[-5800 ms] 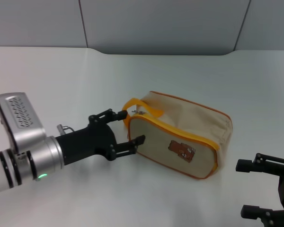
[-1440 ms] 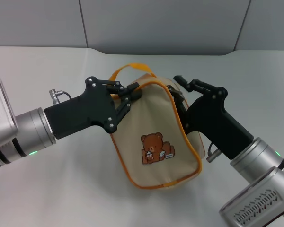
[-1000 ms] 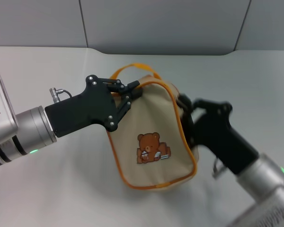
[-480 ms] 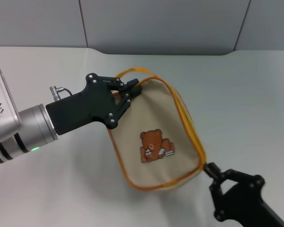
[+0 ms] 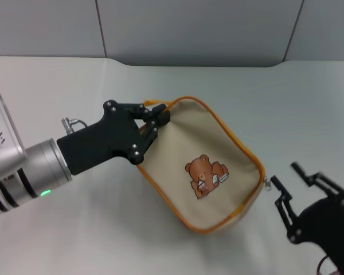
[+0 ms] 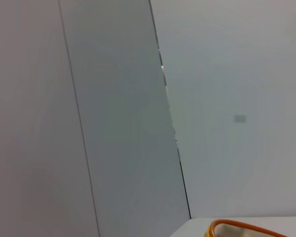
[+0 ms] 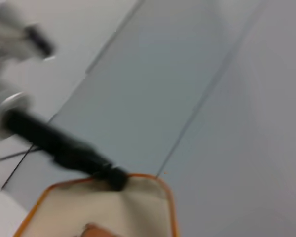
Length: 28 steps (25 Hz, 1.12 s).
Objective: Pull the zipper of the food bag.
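The beige food bag [image 5: 200,154] with orange piping and a brown bear patch [image 5: 206,176] hangs tilted, bear side towards me. My left gripper [image 5: 158,117] is shut on the bag's upper left corner. The zipper [image 5: 260,179] runs along the rim, and its small silver pull tab [image 5: 267,183] sticks out at the bag's right corner. My right gripper [image 5: 284,173] is opening and empty just right of the tab, apart from it. The bag also shows in the right wrist view [image 7: 113,207] and its rim in the left wrist view [image 6: 241,228]. The loop handle shows at the bag's upper left.
The white table [image 5: 286,109] lies under the bag, with a grey panelled wall [image 5: 195,28] behind its far edge. The left arm's silver forearm [image 5: 23,172] reaches in from the left.
My right gripper has left the bag's lower right corner, moved further right and begun to open. The bag has swung so its lower corner points right. My left gripper kept its hold.
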Tool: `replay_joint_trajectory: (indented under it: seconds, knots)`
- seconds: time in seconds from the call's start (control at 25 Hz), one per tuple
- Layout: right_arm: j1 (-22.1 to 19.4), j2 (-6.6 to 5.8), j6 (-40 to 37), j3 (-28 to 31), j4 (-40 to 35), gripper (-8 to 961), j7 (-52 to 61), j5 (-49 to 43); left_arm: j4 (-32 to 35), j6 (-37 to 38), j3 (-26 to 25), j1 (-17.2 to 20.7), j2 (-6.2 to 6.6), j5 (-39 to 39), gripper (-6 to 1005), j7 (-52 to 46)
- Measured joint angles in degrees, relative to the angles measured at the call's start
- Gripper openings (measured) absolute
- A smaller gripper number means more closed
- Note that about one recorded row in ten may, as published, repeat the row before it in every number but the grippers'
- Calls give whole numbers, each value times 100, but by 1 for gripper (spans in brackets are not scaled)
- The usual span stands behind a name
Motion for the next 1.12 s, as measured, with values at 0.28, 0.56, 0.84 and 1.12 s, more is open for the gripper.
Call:
replay_joint_trajectory:
  seconds: [0.28, 0.56, 0.84, 1.12]
  knots:
    - [425, -20, -479, 0, -1405, 374, 3605, -60, -183, 7, -4, 163, 3, -36, 82, -295]
    - [817, -45, -1031, -719, -3201, 645, 6616, -290, 415, 914, 662, 482, 55, 7, 247, -1103]
    - [1349, -225, -1664, -2194, -4432, 819, 8678, -878, 1725, 1514, 2039, 1010, 77, 19, 513, -1984]
    - [1606, -202, -1679, -2815, -4706, 838, 9050, -975, 1937, 1543, 2284, 1272, 137, 111, 805, -2155]
